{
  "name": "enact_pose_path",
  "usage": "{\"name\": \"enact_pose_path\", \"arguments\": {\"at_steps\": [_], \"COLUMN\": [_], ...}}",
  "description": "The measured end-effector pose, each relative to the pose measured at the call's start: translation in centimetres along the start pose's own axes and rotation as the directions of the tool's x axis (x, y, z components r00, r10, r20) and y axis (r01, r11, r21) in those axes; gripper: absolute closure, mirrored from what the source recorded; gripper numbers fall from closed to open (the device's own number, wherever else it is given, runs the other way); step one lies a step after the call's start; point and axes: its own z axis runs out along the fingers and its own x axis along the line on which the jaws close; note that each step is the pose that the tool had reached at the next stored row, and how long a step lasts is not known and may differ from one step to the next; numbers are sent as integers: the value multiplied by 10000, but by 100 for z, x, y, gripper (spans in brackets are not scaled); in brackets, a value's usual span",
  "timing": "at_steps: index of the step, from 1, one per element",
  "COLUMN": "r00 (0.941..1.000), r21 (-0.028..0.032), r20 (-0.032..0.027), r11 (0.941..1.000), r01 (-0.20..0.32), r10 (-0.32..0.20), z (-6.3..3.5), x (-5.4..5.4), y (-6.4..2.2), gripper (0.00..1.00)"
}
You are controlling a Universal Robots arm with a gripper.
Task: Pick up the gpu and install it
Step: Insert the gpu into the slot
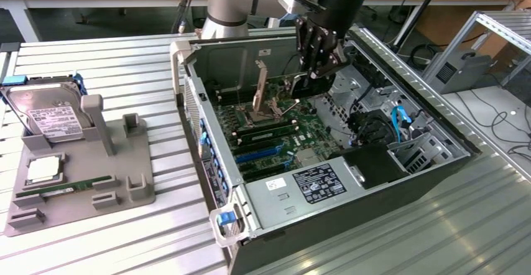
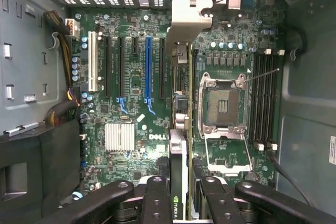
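Arm (image 1: 336,10) reaching down into case (image 1: 274,209), jaws gripping upright gpu (image 2: 177,161)

A grey hard drive (image 1: 50,116) with a white label is leaning upright in a grey holder (image 1: 124,191) that is sitting on the slatted table (image 1: 108,57), with a green memory stick (image 1: 71,188) and a square processor chip (image 1: 43,170) lying in it. Toward the exterior view's right an open computer case (image 1: 282,206) is lying, its motherboard (image 2: 157,136) showing a blue slot (image 2: 148,66), a white slot (image 2: 93,61) and an open processor socket (image 2: 223,103)
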Motion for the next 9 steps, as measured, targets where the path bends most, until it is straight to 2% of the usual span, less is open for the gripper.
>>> {"name": "enact_pose_path", "arguments": {"at_steps": [9], "r00": [10000], "r21": [0], "r20": [0], "r11": [10000], "r01": [0], "r10": [0], "z": [34], "x": [5], "y": [1], "gripper": [73]}}
